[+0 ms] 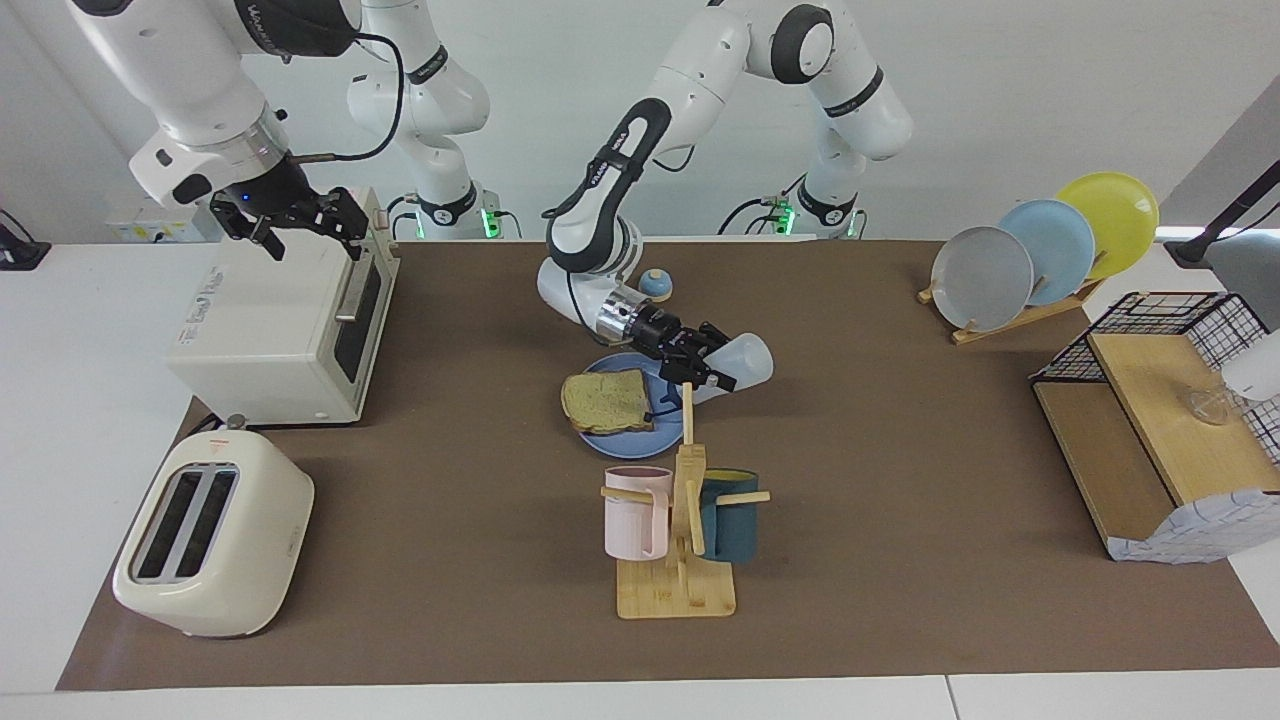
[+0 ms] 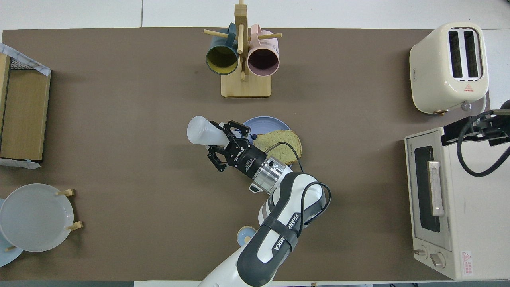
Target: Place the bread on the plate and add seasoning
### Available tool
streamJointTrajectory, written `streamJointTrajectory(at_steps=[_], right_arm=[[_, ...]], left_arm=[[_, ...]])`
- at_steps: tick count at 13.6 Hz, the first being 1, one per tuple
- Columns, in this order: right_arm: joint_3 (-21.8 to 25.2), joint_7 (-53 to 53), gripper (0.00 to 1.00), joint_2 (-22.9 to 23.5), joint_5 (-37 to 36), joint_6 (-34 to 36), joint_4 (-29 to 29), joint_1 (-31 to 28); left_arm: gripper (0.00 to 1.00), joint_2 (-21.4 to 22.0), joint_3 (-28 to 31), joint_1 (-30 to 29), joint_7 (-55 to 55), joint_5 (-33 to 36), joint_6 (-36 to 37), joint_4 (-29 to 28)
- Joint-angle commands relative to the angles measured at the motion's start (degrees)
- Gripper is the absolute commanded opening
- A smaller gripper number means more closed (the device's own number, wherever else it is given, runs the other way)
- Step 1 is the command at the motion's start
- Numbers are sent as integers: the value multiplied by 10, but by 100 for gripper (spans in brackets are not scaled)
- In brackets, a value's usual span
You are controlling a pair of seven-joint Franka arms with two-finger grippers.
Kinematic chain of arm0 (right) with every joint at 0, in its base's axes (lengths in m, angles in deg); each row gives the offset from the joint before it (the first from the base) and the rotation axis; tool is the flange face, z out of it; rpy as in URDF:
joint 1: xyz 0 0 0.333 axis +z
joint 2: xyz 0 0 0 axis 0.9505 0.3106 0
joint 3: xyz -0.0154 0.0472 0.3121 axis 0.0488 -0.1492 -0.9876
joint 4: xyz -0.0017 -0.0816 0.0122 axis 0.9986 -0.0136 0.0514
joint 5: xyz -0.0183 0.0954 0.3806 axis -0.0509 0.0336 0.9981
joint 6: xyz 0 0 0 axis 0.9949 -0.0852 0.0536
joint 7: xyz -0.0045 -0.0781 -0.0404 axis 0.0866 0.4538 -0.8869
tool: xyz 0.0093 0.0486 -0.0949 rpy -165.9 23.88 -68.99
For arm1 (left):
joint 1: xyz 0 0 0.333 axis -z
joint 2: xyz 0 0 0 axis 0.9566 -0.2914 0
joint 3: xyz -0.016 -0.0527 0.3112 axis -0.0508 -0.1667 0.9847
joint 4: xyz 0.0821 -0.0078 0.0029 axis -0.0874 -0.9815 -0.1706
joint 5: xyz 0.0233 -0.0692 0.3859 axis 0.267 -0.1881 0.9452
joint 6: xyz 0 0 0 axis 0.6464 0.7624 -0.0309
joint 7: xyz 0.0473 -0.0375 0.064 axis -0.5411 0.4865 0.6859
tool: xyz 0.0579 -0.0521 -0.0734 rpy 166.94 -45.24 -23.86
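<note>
Left hand gripping tilted seasoning, seemingly over plate edge, right hand open

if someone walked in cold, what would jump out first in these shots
The left gripper holds the seasoning bottle tipped on its side over the edge of the blue plate at mid-table, where the bread already lies. Next would be the mug tree with a pink and a teal mug, farther from the robots than the plate. The right gripper waits open above the toaster oven.
</note>
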State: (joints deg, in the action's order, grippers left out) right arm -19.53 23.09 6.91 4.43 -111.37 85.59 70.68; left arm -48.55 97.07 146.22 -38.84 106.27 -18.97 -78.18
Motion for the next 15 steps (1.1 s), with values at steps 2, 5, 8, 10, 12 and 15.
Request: streamJointTrajectory(at_steps=[2, 5, 8, 10, 12, 15], right_arm=[[-7, -7, 100, 5, -2, 0, -8, -9], [-5, -7, 100, 5, -2, 0, -8, -10], [0, -6, 100, 5, -1, -1, -8, -15], [-2, -10, 100, 5, -1, 0, -8, -15], [-2, -10, 100, 4, -1, 0, -8, -15], [-2, -10, 100, 4, -1, 1, -8, -14]], left_arm=[[0, -6, 2, 22, -4, -6, 21, 24], [0, -6, 2, 12, -4, 2, 9, 23], [0, -9, 2, -23, -4, 28, -3, 23], [0, -11, 2, -41, -4, 46, -5, 25], [0, -11, 2, -40, -5, 46, -2, 30], [0, -11, -4, -10, -6, 27, 8, 42]])
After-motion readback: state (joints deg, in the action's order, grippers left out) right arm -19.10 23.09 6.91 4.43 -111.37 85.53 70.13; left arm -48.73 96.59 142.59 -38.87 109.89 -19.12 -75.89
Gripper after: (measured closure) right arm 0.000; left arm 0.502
